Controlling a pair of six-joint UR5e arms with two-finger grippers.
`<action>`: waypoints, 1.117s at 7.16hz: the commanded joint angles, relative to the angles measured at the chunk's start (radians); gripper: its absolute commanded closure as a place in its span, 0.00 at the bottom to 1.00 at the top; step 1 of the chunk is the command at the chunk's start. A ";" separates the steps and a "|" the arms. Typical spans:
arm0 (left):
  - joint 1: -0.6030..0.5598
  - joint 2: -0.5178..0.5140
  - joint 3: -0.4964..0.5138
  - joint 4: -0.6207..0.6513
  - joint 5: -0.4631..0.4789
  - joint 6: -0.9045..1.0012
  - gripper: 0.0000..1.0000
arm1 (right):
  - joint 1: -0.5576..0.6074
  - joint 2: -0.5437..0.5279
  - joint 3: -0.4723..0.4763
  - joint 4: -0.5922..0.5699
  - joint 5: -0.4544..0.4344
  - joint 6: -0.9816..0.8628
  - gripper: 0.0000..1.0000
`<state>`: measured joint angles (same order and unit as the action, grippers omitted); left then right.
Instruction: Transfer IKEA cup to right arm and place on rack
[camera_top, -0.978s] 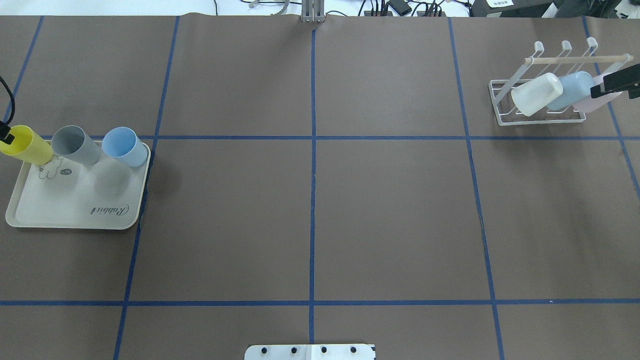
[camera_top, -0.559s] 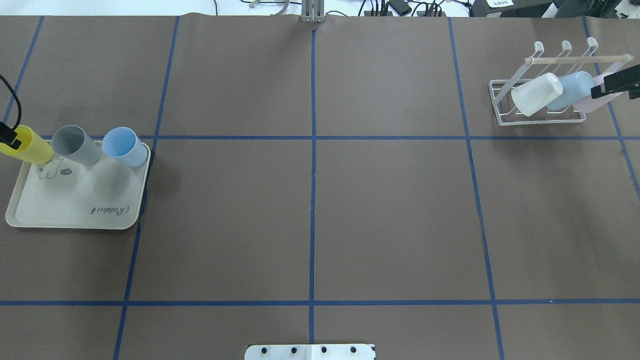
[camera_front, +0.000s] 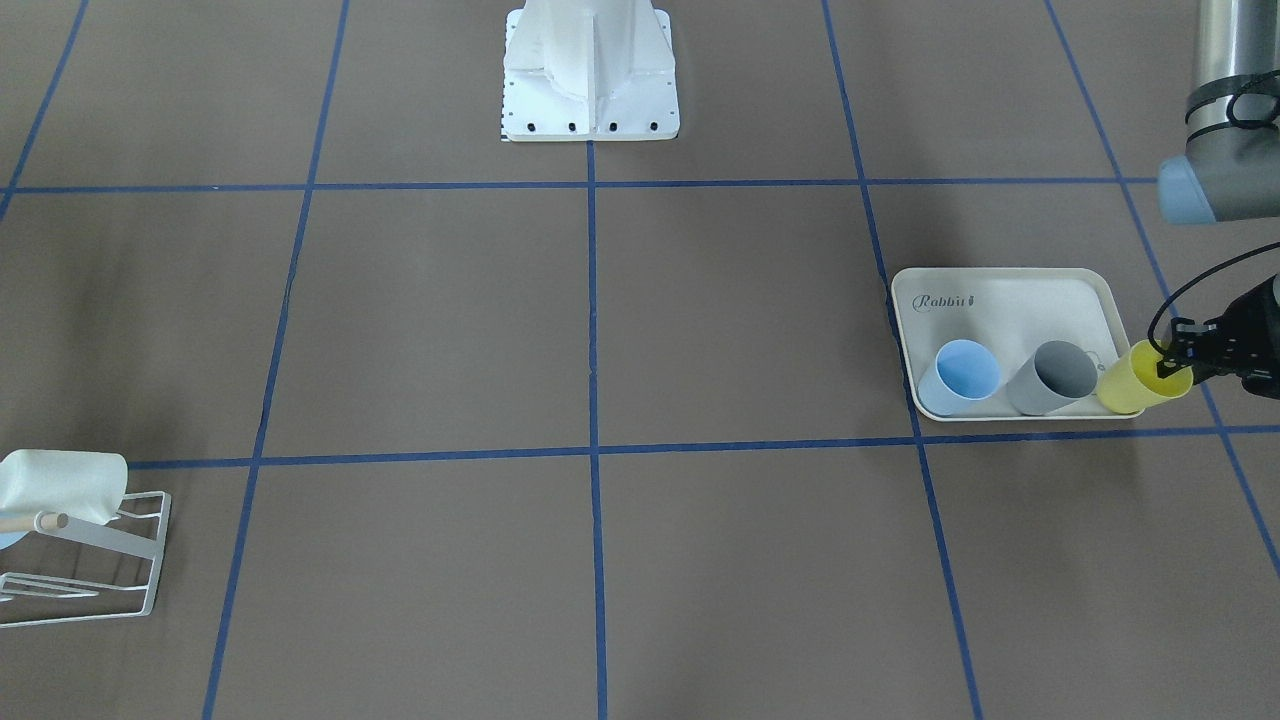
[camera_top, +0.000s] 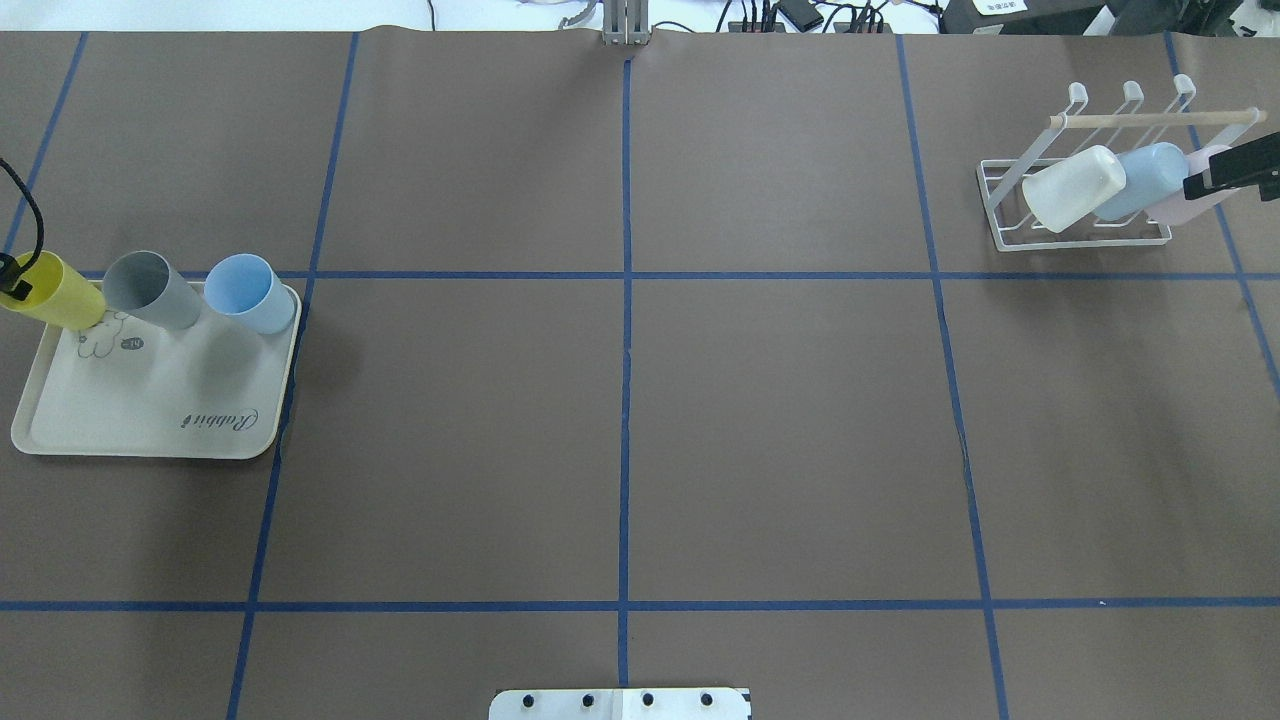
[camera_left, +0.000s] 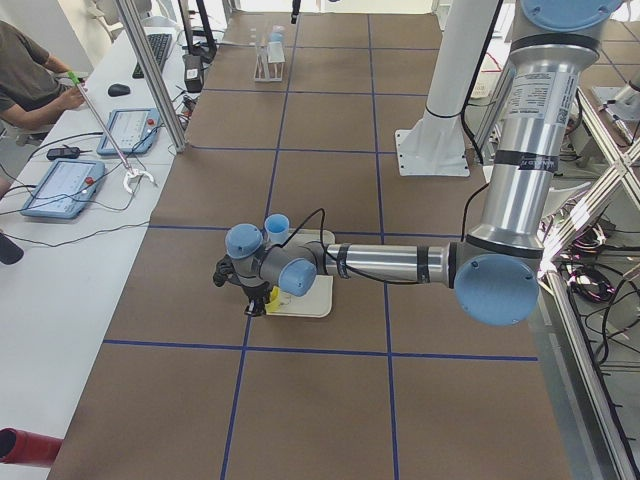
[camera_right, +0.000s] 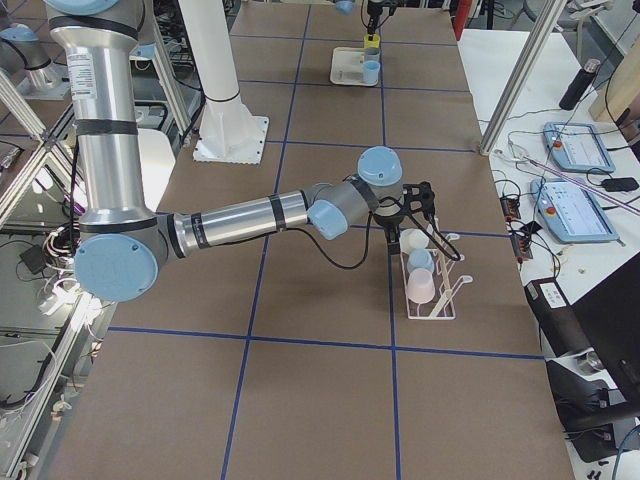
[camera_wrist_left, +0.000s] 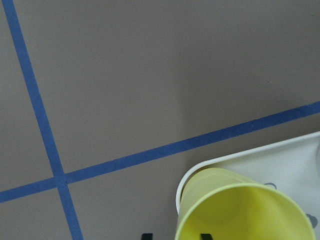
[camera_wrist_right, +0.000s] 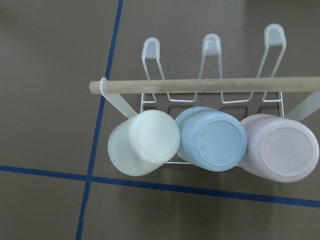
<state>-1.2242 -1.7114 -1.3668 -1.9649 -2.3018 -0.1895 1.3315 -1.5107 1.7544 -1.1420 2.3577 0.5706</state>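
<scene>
A yellow IKEA cup stands at the far left corner of the cream tray. My left gripper is at its rim and closing. In the left wrist view one fingertip is outside the yellow cup's wall and one inside. The front-facing view shows the left gripper over the cup's mouth. On the white wire rack hang a white cup, a blue cup and a pink cup. My right gripper hovers open by the pink cup, holding nothing.
A grey cup and a light blue cup stand on the tray beside the yellow one. The rack's wooden dowel runs above the three hung cups. The robot's white base is at mid-table.
My left gripper has sunk slightly onto the yellow cup's rim. The right gripper has barely shifted beside the rack. No cup has moved.
</scene>
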 joint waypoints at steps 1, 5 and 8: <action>-0.004 0.003 -0.020 0.011 -0.089 0.001 1.00 | 0.000 0.004 0.000 0.001 0.000 0.000 0.00; -0.213 -0.014 -0.119 0.102 -0.084 0.010 1.00 | 0.000 0.003 0.010 -0.002 0.000 0.000 0.00; -0.212 -0.016 -0.468 0.369 -0.087 -0.005 1.00 | 0.000 0.003 0.066 0.002 0.032 0.079 0.00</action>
<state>-1.4359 -1.7238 -1.6745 -1.7152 -2.3852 -0.1881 1.3315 -1.5083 1.7910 -1.1416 2.3716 0.6082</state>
